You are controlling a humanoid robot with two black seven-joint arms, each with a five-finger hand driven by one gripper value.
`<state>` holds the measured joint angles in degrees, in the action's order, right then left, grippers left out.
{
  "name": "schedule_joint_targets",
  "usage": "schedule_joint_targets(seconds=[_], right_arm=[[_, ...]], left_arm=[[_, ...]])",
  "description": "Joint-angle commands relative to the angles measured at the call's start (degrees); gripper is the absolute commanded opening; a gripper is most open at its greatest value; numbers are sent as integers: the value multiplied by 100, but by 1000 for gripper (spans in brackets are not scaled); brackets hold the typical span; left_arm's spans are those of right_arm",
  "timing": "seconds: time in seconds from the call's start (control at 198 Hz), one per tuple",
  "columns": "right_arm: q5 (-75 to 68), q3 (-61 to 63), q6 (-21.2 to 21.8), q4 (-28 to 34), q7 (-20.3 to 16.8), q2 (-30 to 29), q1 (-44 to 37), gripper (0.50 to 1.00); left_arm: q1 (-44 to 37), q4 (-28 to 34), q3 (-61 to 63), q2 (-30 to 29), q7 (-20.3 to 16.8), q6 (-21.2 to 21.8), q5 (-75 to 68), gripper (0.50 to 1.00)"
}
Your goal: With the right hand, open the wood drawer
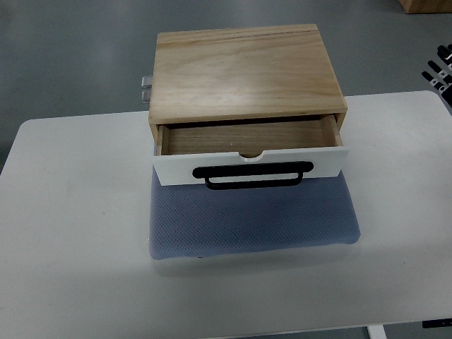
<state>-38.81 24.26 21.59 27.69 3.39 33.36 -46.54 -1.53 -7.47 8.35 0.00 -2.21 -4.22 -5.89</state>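
Right hand [438, 70] shows only as dark fingers at the far right edge, well apart from the wood drawer [248, 152]; whether they are spread or curled I cannot tell, and they hold nothing visible. On a blue mat [254, 222] mid-surface [70, 212], the drawer already stands partly pulled out, black handle [253, 175] free, so opening looks essentially done.

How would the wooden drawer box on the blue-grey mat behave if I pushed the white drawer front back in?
The light wooden drawer box looks stiff and wide-based, so tipping seems unlikely. The blue-grey textured mat beneath probably grips it, limiting sliding. The white drawer front with its black handle should slide straight inward; the drawer's visible part looks empty, so resistance is probably light.
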Motion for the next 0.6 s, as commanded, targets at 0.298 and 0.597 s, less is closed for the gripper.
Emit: schedule_joint_targets(seconds=[0.298, 0.597], right_arm=[[-56, -27, 417, -1, -189, -102, 128, 954], [243, -71, 918, 17, -163, -234, 260, 954]], left_arm=[[-5, 0, 0, 0, 2, 0, 0, 1000], [4, 0, 0, 0, 2, 0, 0, 1000]])
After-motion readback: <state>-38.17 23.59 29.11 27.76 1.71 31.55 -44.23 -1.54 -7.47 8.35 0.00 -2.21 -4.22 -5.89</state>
